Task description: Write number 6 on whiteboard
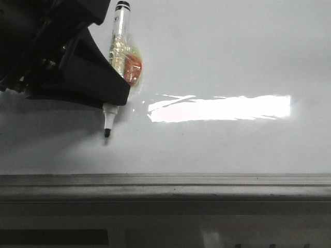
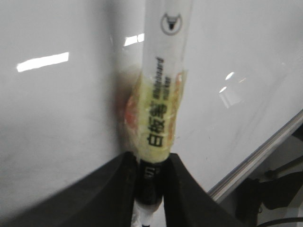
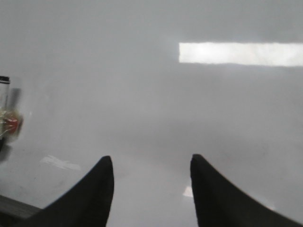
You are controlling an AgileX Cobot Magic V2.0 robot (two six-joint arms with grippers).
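Observation:
My left gripper [image 1: 106, 95] is shut on a whiteboard marker [image 1: 120, 46], a clear barrel with yellow and red tape. Its black tip [image 1: 107, 133] points down, at or just above the whiteboard [image 1: 232, 62]. In the left wrist view the marker [image 2: 161, 94] stands between the black fingers [image 2: 118, 189]. No number 6 or any drawn line shows on the board. My right gripper [image 3: 151, 163] is open and empty over the bare whiteboard [image 3: 156, 104]; the marker [image 3: 5, 113] shows at the edge of that view.
A bright rectangular light reflection [image 1: 220, 107] lies on the board right of the marker. The board's grey metal frame edge [image 1: 165, 183] runs along the near side, and also shows in the left wrist view [image 2: 255, 158].

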